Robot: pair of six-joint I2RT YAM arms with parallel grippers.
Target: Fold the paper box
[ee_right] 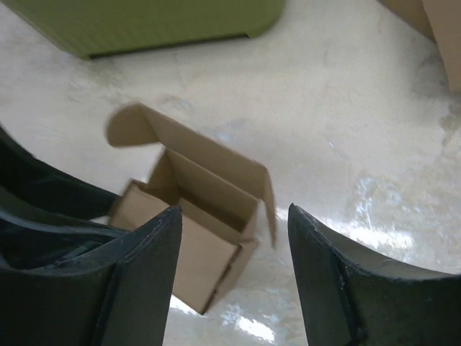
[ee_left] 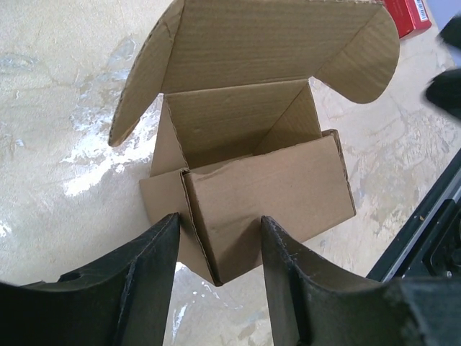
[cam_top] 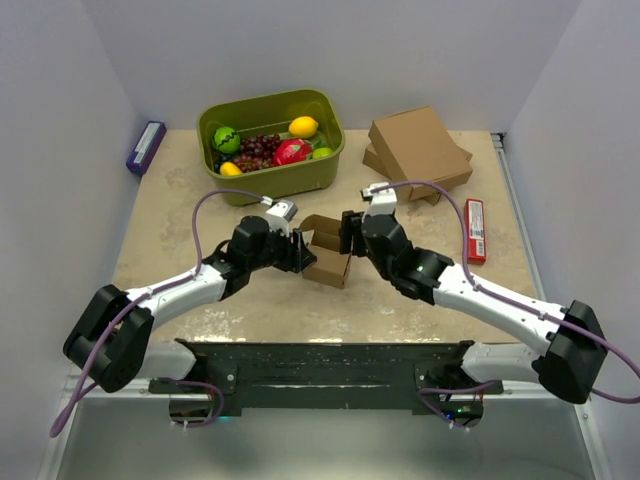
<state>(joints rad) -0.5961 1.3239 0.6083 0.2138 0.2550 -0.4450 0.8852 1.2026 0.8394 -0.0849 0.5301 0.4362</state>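
Brown paper box (ee_left: 266, 194) partly behind fingers (ee_left: 137, 288)

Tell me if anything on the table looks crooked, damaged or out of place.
The paper box is only half formed: its lid stands open and its front wall sits skewed, not flush with the sides. The stacked cardboard boxes at the back right are fanned unevenly. Nothing looks spilled.

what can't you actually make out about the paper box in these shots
Top view: paper box, left and right sides hidden by both arms' jaws.
Left wrist: lid cut off by the top edge; floor hidden behind the front wall.
Right wrist: box blurred, creases unclear; green bin cut off by the top edge.
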